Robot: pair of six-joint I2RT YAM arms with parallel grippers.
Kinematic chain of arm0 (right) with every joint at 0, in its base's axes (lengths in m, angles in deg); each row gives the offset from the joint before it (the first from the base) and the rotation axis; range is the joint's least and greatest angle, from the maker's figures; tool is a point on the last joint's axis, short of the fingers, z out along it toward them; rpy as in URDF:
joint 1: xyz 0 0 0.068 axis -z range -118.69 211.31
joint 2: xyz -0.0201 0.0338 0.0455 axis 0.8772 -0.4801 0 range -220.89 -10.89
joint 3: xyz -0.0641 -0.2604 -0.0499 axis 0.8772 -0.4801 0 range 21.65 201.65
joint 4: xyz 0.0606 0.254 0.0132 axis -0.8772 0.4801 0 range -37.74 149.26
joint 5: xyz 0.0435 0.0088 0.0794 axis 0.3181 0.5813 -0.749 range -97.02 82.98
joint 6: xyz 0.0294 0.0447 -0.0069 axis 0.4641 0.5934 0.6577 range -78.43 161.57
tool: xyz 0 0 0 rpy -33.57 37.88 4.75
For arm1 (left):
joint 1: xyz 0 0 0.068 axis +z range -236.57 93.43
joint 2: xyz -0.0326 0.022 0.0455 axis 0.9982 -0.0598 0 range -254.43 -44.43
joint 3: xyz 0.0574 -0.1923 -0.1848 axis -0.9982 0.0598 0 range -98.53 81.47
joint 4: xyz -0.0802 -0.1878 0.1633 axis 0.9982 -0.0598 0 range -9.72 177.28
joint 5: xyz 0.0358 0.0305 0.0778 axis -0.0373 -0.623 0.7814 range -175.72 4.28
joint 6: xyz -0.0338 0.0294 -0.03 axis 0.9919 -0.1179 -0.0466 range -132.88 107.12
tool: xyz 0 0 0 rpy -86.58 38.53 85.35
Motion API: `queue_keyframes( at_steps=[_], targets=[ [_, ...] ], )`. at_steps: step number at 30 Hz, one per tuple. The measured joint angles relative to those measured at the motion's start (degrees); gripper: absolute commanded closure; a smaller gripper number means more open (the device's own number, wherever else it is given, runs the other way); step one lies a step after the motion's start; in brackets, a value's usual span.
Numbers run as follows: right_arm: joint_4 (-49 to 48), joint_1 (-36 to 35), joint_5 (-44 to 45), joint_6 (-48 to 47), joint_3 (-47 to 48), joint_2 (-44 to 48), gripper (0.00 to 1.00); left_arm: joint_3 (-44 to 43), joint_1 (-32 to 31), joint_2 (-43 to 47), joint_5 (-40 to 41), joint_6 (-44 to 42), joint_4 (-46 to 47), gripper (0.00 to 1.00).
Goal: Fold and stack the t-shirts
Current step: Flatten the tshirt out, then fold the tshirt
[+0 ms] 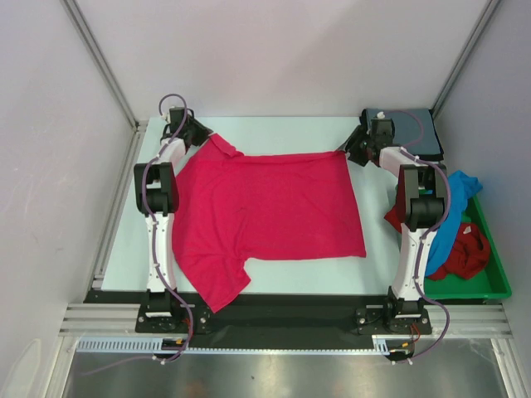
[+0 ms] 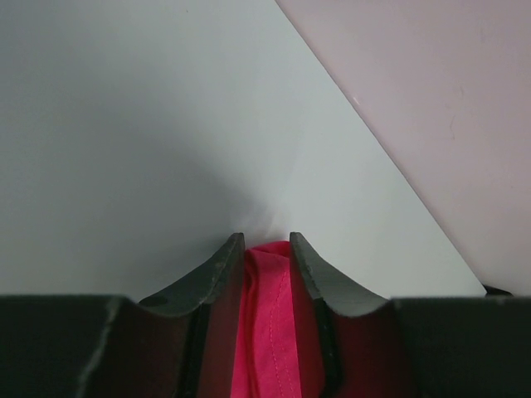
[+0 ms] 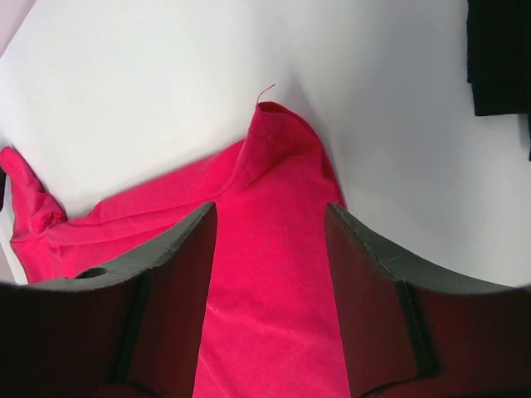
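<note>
The overhead view was bright and evenly lit from above, with only faint, soft shadows under the arms. The pale tabletop (image 1: 274, 133) showed no glare, while the steel sheet (image 1: 274, 373) at the bottom carried a dull sheen. The pink-red t-shirt (image 1: 265, 207) looked strongly saturated. In the left wrist view, the left fingers (image 2: 217, 278) were dark and slightly soft, with a grey shadow on the tabletop ahead of them. In the right wrist view, the right fingers (image 3: 178, 274) were near-black, the tabletop nearly washed out white, and the cloth sharp enough to show a loose thread.
</note>
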Motion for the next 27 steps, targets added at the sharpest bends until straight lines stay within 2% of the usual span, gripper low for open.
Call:
queue_keyframes(
  at_steps=[8, 11, 12, 14, 20, 27],
  targets=[
    [0.44, 0.0, 1.29, 2.23, 0.02, -0.02, 0.38, 0.0, -0.04, 0.0, 0.46, -1.42, -0.63, 0.77],
    [0.79, 0.04, 1.86, 4.22, 0.9, -0.52, 0.38, 0.0, -0.09, 0.0, 0.87, -2.23, -0.9, 0.88],
    [0.79, 0.04, 2.01, 4.92, 1.33, -0.85, 0.38, 0.0, -0.09, 0.0, 0.94, -2.6, -1.03, 0.95],
    [0.81, 0.04, 2.4, 6.34, 2.36, -1.7, 0.37, -0.02, -0.09, 0.0, 1.11, -3.19, -1.33, 1.0],
    [1.11, 0.13, 2.93, 8.59, 4.07, -3.32, 0.32, -0.04, -0.11, 0.04, 1.11, -4.22, -1.33, 1.0],
    [1.16, 0.22, 2.67, 8.81, 5.92, -4.74, 0.31, 1.68, -0.15, 3.19, 1.29, -5.27, -2.25, 1.0]
  ],
)
